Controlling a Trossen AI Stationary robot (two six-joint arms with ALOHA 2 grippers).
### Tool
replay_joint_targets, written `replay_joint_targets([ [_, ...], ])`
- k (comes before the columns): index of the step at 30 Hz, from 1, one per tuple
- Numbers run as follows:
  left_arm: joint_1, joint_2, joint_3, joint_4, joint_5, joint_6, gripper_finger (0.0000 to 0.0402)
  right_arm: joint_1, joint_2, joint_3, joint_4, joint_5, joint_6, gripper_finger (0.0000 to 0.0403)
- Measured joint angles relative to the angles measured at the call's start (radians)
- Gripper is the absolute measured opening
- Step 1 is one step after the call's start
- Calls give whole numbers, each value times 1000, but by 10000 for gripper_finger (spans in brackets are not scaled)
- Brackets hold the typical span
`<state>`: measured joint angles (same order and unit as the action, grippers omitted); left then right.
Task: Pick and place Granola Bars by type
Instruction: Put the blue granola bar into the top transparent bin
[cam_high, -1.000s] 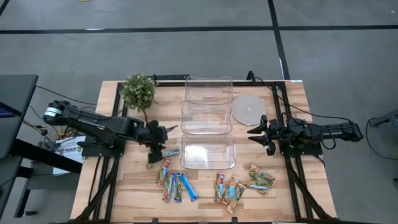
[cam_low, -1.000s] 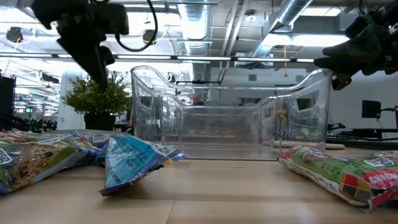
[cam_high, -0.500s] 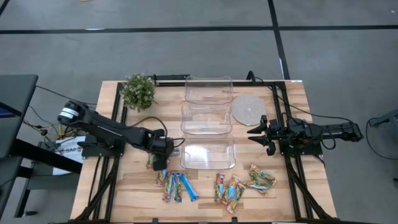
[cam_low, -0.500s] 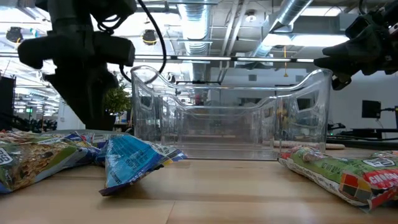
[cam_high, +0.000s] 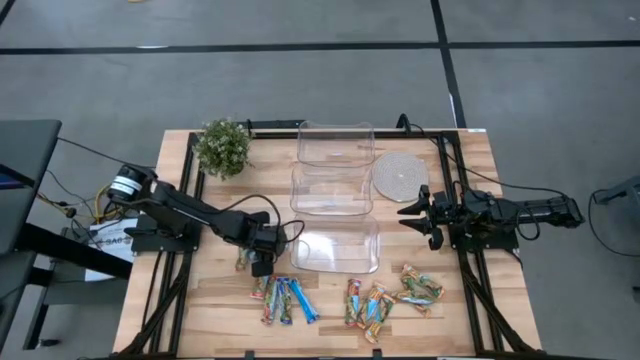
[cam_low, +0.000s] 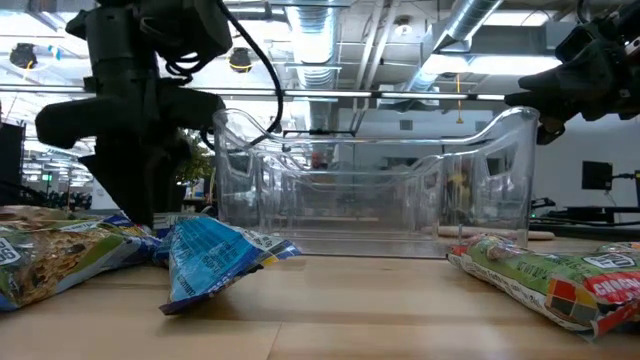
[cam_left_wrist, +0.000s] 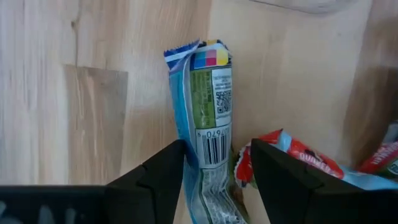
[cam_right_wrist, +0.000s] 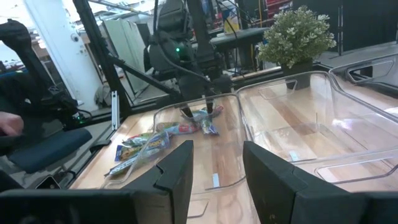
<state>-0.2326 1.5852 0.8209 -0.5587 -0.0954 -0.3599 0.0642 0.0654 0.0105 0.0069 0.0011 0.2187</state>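
Note:
Granola bars lie flat on the wooden table in two heaps, a left heap (cam_high: 282, 298) and a right heap (cam_high: 390, 297). My left gripper (cam_high: 262, 264) points down at the far end of the left heap, open. In the left wrist view its fingers stand on either side of a blue bar (cam_left_wrist: 208, 124) that lies barcode side up, with a red bar (cam_left_wrist: 301, 160) beside it. My right gripper (cam_high: 408, 215) waits level at the table's right, open, with nothing between its fingers (cam_right_wrist: 217, 168). In the low view a blue bar (cam_low: 210, 258) lies in front of the left arm (cam_low: 140, 150).
Three clear tubs stand in a row down the table's middle: far (cam_high: 335, 145), middle (cam_high: 332, 190), near (cam_high: 335, 248). A potted plant (cam_high: 222, 147) stands at the far left and a round mat (cam_high: 397, 176) at the far right. One more bar (cam_high: 243, 262) lies left of the gripper.
My left gripper has come down and toward the table's near edge, to the far end of the left heap of bars, tipping to point more steeply down. The bars have kept their places.

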Motion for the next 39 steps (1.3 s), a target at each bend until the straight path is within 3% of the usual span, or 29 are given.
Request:
replay_joint_targets([
  [11,8,5,-1,-5,10,-1,170,0,0,0,0,0,0,134],
  [21,8,3,-1,-1,48,-1,46,0,0,0,0,0,0,134],
  [25,8,-8,-1,3,49,-1,14,0,0,0,0,0,0,134],
  [39,8,-157,-2,4,-37,-6,7,0,0,0,0,-1,0,133],
])
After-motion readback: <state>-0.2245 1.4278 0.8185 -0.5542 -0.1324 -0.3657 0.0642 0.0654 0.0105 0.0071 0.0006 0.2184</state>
